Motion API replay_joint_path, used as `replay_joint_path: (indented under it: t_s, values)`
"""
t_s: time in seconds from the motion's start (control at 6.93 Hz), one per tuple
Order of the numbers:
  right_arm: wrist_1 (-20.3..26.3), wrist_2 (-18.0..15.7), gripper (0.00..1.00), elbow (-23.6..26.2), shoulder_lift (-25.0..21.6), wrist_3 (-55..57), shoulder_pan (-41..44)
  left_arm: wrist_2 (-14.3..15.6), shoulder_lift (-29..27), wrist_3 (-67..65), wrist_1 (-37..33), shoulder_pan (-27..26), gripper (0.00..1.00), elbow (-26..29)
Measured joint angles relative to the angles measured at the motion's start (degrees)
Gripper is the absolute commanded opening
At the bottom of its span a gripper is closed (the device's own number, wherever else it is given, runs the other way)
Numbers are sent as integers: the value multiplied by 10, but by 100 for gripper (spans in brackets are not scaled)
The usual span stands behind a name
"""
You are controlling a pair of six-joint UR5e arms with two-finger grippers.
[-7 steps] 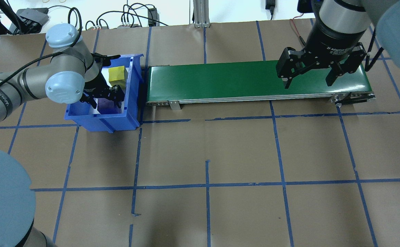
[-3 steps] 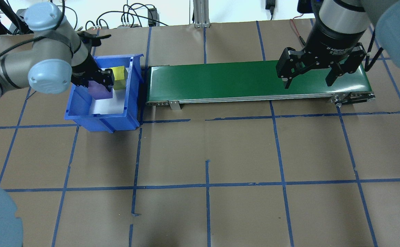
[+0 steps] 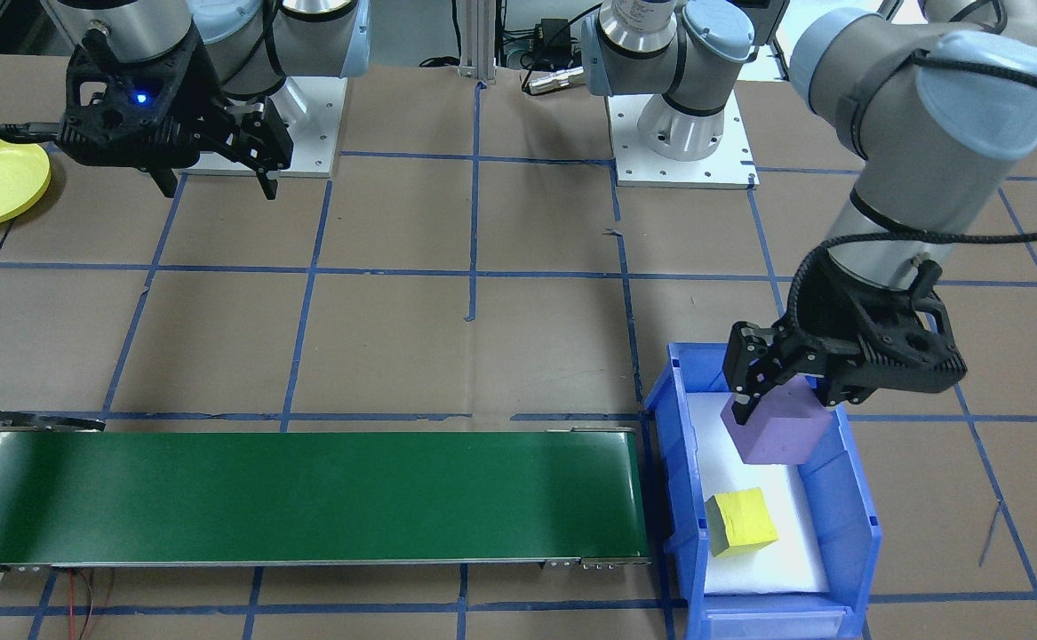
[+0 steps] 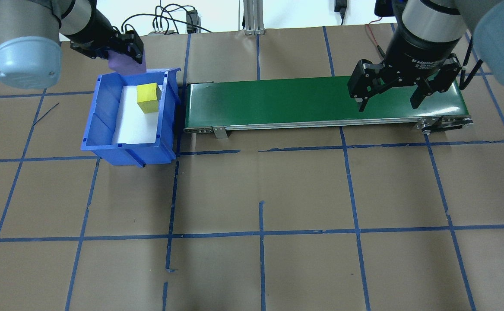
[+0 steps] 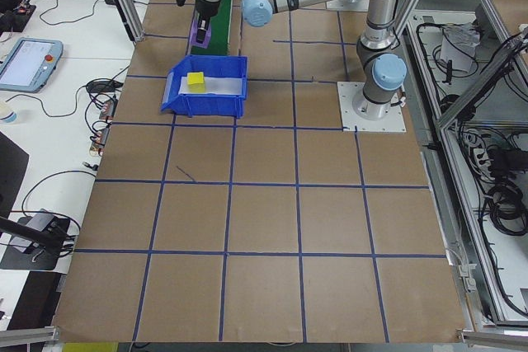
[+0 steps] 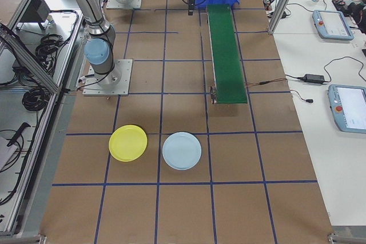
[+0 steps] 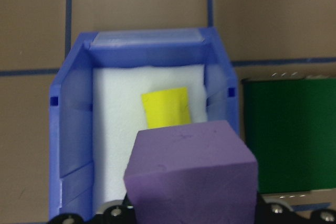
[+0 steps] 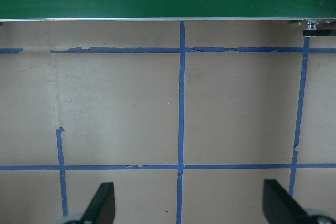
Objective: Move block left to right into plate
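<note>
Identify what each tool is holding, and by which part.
The left tool grips the purple block by its upper opposite sides. The right tool is open, holding nothing.

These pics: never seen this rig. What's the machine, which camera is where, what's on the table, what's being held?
Two robot arms stand at a taped brown table. Two pictures look down on the table: one from behind the robot, one from across it, facing the robot. Two more are shot from the table's ends, and one camera rides on each wrist.

On the table: a blue bin with a yellow block inside, a green conveyor belt, and a yellow plate and a light blue plate at the far end.

The left end effector grips a purple block, lifted above the bin. The right end effector hangs open and empty over bare table beside the belt.
</note>
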Motion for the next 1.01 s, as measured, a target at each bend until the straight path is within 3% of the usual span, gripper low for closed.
replay_joint_path:
  t_s: [0.29,0.72,0.87,1.01]
  values:
    - [0,2,100,0,0,0,0,-7,-36,-70,19,-52,15,7]
    - [0,3,100,0,0,0,-1,-8,-122,-101,79,-77,19,0]
    - [0,3,100,0,0,0,-1,-7,-133,-110,82,-80,71,-5]
    - [0,3,100,0,0,0,-1,-7,-138,-120,83,-80,91,-12]
